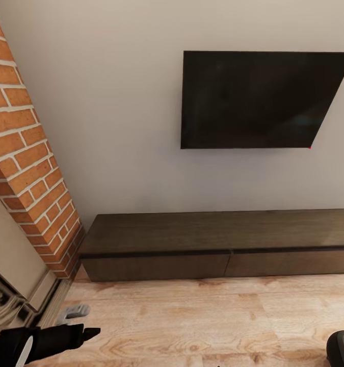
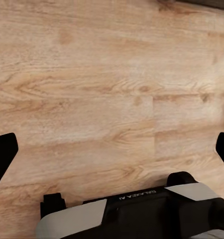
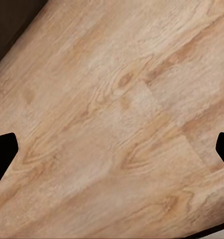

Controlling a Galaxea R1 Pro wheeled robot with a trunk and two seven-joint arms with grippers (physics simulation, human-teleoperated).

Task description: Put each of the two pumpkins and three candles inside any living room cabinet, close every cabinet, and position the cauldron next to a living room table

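Observation:
The long, low dark brown cabinet (image 1: 217,232) stands against the wall under a television, and both visible drawer fronts (image 1: 156,266) are closed. The pumpkins, candles and cauldron are out of view. My left gripper (image 1: 87,334) hangs low over the wooden floor at the bottom left, well short of the cabinet. In the left wrist view the left gripper (image 2: 112,152) is open, with bare floor between its black fingertips (image 2: 2,154). The right gripper (image 3: 112,149) is also open over bare floorboards, a dark edge showing in one corner.
A brick fireplace column (image 1: 24,153) rises at the left, its foot meeting the cabinet's left end. A black television (image 1: 258,99) hangs on the wall. Wooden floor (image 1: 192,321) lies between me and the cabinet. A dark rounded shape (image 1: 343,349) is cut off at the bottom right.

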